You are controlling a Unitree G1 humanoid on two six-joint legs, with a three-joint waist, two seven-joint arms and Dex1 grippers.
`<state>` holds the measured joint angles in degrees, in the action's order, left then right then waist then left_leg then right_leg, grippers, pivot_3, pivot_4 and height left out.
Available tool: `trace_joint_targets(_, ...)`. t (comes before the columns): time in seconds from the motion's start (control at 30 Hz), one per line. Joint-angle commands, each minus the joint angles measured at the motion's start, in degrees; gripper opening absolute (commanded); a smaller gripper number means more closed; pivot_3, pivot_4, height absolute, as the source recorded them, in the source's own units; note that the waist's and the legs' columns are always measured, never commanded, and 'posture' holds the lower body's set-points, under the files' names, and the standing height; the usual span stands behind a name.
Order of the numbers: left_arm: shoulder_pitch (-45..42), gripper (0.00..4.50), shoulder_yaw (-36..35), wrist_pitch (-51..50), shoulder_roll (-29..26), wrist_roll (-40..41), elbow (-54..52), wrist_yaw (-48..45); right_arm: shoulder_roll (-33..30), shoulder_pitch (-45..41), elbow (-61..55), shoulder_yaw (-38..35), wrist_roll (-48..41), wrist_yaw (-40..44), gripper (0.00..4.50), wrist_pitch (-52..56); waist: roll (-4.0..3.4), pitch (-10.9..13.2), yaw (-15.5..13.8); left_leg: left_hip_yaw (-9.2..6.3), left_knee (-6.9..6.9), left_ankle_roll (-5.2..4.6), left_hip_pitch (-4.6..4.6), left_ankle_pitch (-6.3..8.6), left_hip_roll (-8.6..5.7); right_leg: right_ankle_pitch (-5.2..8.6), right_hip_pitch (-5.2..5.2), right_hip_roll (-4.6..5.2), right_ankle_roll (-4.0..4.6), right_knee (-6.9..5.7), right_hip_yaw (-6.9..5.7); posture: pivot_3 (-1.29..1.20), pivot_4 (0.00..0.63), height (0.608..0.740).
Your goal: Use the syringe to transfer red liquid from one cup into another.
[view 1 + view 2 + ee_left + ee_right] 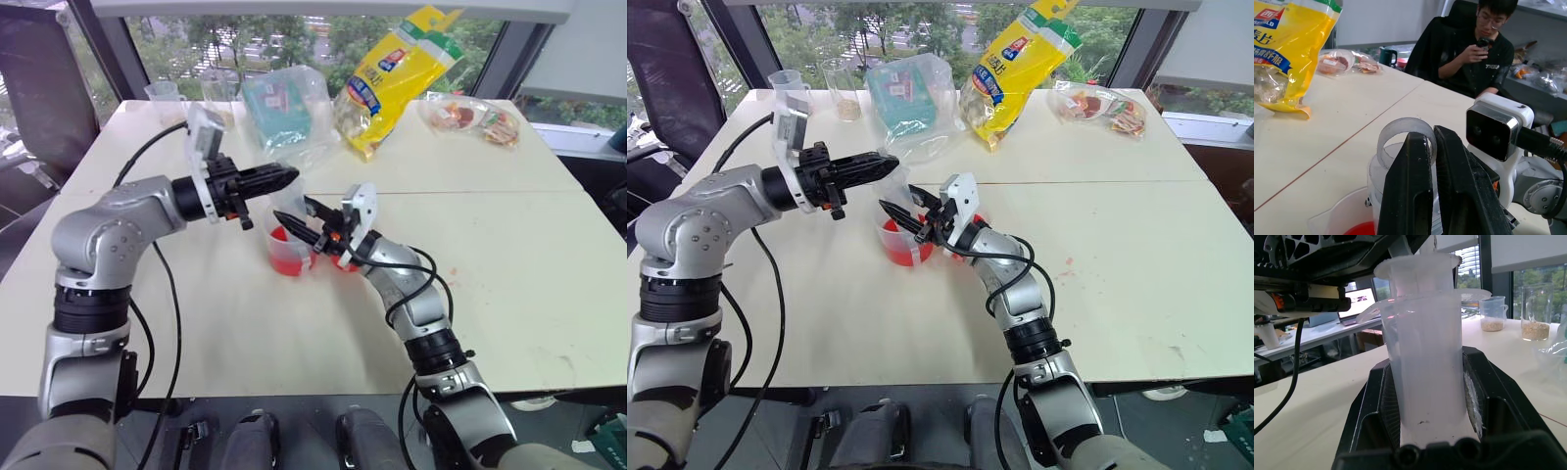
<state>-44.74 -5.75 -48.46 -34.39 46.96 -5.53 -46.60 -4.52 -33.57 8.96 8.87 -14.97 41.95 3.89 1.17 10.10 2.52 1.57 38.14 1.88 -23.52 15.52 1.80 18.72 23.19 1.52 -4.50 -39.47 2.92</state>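
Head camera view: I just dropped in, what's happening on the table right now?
The right tool is shut on the syringe barrel, holding it upright over the taller cup, which holds red liquid. The left tool is shut on the ring at the top of the plunger. The smaller cup sits just behind the right tool.

One syringe [1425, 342]; two cups of red liquid [291, 257] [345, 262]; two glass beakers [789, 86] [844, 88]; three bags [911, 98] [1019, 64] [1099, 106]; one person [1476, 54].

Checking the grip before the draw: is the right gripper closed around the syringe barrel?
Yes, the right wrist view shows the right gripper with its black fingers clamped on both sides of the syringe barrel.
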Motion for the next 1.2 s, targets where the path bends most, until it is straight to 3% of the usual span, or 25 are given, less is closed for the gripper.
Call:
trace_joint_targets(0.03, -5.8, 0.11, -5.96, 3.28, -1.67, 0.46, -0.52, 1.39, -0.75, 1.91, -0.37, 3.96, 0.44, 3.88, 1.38, 2.18, 0.0, 0.0, 0.0, 0.0, 0.0, 0.0, 0.0, 0.0, 0.0, 0.0, 0.0, 0.0, 0.0, 0.0, 0.0, 0.0, 0.15, 0.74)
trace_joint_targets(0.57, -6.33, 0.11, -6.04, 2.36, -2.63, 1.03, -0.95, 1.23, -0.49, 1.53, -1.62, 4.0, -0.29, 3.08, 1.38, 3.11, 0.0, 0.0, 0.0, 0.0, 0.0, 0.0, 0.0, 0.0, 0.0, 0.0, 0.0, 0.0, 0.0, 0.0, 0.0, 0.0, 0.15, 0.74)
trace_joint_targets(0.67, -4.32, 0.96, -5.51, 0.94, -2.84, 1.93, -2.45, 1.11, -0.55, 0.18, -2.93, 2.94, -0.8, 2.52, 1.38, 3.44, 0.0, 0.0, 0.0, 0.0, 0.0, 0.0, 0.0, 0.0, 0.0, 0.0, 0.0, 0.0, 0.0, 0.0, 0.0, 0.0, 0.15, 0.74)
trace_joint_targets(0.83, 0.81, 3.24, -4.52, 0.76, -4.04, 0.74, -5.48, 0.89, -0.46, -3.98, -4.73, -0.27, -2.92, 0.69, 1.38, 6.03, 0.0, 0.0, 0.03, -0.01, -0.01, 0.01, 0.0, 0.0, 0.01, 0.0, 0.01, -0.01, 0.0, -0.01, 0.0, 0.0, 0.15, 0.74)
trace_joint_targets(1.2, 9.05, 3.24, -10.04, -1.61, -9.57, 3.37, -9.64, 1.12, -0.03, -8.94, -5.49, -3.98, -5.16, -1.43, 1.38, 7.92, 0.0, 0.0, 0.04, -0.02, -0.02, 0.0, 0.0, 0.0, 0.01, 0.0, 0.01, 0.01, 0.0, 0.0, 0.0, 0.0, 0.15, 0.74)
